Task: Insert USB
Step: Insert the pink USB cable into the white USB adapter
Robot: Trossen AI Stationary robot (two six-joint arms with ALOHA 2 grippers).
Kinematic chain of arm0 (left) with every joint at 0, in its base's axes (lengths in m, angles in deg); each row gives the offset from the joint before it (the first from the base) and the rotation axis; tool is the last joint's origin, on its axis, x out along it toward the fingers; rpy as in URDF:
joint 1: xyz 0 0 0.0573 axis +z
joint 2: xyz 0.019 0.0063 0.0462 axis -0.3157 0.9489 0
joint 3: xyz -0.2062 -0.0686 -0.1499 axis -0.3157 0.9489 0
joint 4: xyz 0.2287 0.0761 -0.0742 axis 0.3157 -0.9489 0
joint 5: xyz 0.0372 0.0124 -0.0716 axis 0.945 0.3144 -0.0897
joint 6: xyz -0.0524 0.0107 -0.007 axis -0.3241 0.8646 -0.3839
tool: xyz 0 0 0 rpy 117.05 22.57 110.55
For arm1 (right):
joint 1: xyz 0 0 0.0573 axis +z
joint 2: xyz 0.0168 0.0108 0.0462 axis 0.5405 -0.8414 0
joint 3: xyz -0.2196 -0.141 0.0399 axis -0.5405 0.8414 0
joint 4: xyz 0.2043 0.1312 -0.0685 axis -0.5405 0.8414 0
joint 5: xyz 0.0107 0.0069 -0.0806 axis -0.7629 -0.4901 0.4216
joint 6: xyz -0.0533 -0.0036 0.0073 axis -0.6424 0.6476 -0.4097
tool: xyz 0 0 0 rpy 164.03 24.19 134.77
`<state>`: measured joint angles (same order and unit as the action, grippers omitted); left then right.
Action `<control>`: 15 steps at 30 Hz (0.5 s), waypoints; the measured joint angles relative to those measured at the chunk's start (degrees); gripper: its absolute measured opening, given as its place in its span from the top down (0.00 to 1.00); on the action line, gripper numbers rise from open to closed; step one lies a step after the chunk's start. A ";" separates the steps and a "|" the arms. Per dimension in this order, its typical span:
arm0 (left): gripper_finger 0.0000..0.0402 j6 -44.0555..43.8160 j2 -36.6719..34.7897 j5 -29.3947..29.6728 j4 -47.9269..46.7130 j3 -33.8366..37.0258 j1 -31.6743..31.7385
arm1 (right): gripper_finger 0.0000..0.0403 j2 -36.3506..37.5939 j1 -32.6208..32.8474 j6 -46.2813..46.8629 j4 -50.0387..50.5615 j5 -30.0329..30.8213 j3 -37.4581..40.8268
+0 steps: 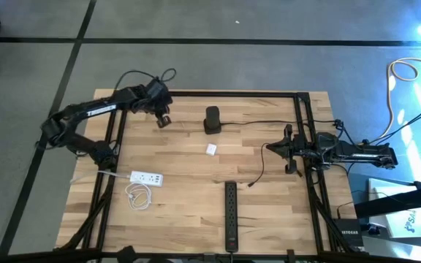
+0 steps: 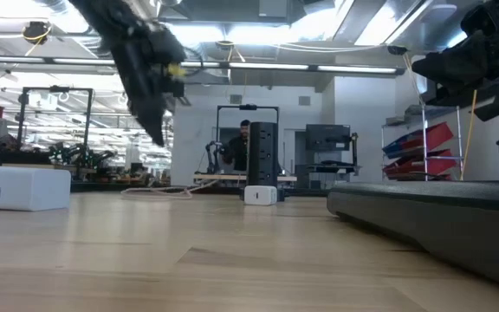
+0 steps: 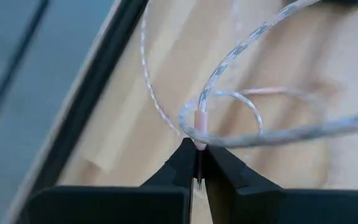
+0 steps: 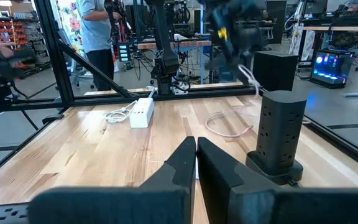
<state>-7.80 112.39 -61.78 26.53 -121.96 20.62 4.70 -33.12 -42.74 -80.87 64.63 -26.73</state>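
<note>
Left claw (image 1: pixel 164 119), raised above the tabletop (image 1: pixel 188 197) just to the left of the black tower-shaped power strip (image 1: pixel 212 120), is clenched on a pale braided USB cable (image 3: pixel 241 115). Its own wrist view shows the two dark fingers (image 3: pixel 182 165) pressed together with the cable's pinkish plug sleeve pinched at their tips, and the rest of the cable looping away over the wood.

Progress appears to be at the carrying stage: the cable is grasped and lifted, but the plug is not yet in any socket. What is left, by my judgement, is to bring the plug across to the tower and push it into a port there. Which port is meant cannot be told.

Right claw (image 1: pixel 289 150) waits well to the right of the tower, near the tabletop's right edge, its fingers shut on nothing.

Nearer the front edge than the tower lie a small white cube adapter (image 1: pixel 211 149), a flat white power strip (image 1: pixel 146 177) with a coiled white cord, and a long black power strip (image 1: pixel 230 215).
</note>
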 joint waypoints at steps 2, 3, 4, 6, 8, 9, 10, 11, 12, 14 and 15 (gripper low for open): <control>0.99 -5.20 -2.03 -2.45 -2.13 -1.91 -0.04 | 1.00 0.01 0.02 0.02 0.01 0.00 -0.02; 0.99 -7.66 -2.99 -4.53 -2.73 -2.80 -0.04 | 1.00 -0.01 0.00 0.00 0.00 -0.02 0.00; 0.99 -9.43 -3.88 -6.93 -2.96 -3.44 0.00 | 1.00 0.01 0.01 0.01 -0.01 -0.01 -0.01; 0.99 -12.45 -5.61 -12.71 -2.96 -4.03 -0.02 | 1.00 0.01 0.00 0.02 0.01 0.00 -0.01; 0.99 -15.44 -7.01 -18.33 -1.71 -4.07 -0.08 | 1.00 0.00 0.02 0.01 0.01 -0.02 -0.01; 0.99 -16.42 -7.66 -20.51 -0.67 -4.07 -0.19 | 1.00 0.01 0.02 0.02 0.02 -0.02 0.01; 0.99 -16.84 -8.33 -21.96 0.65 -3.96 -0.59 | 1.00 -0.01 0.02 0.00 0.02 0.01 0.01; 0.99 -17.22 -9.00 -22.69 2.01 -3.73 -1.23 | 1.00 -0.01 0.00 0.00 0.00 0.01 0.00; 0.99 -17.54 -9.67 -22.64 3.73 -3.33 -2.04 | 1.00 -0.02 0.02 0.02 0.00 0.01 0.01; 0.99 -18.21 -10.73 -22.46 8.42 -2.15 -3.98 | 1.00 -0.02 0.00 0.00 0.00 -0.02 0.01; 0.99 -18.64 -11.16 -22.34 10.61 -1.56 -5.19 | 1.00 0.01 0.00 0.00 0.00 -0.02 0.00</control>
<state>-26.43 101.23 -84.12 37.14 -123.53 15.43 4.71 -33.12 -42.73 -80.86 64.61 -26.73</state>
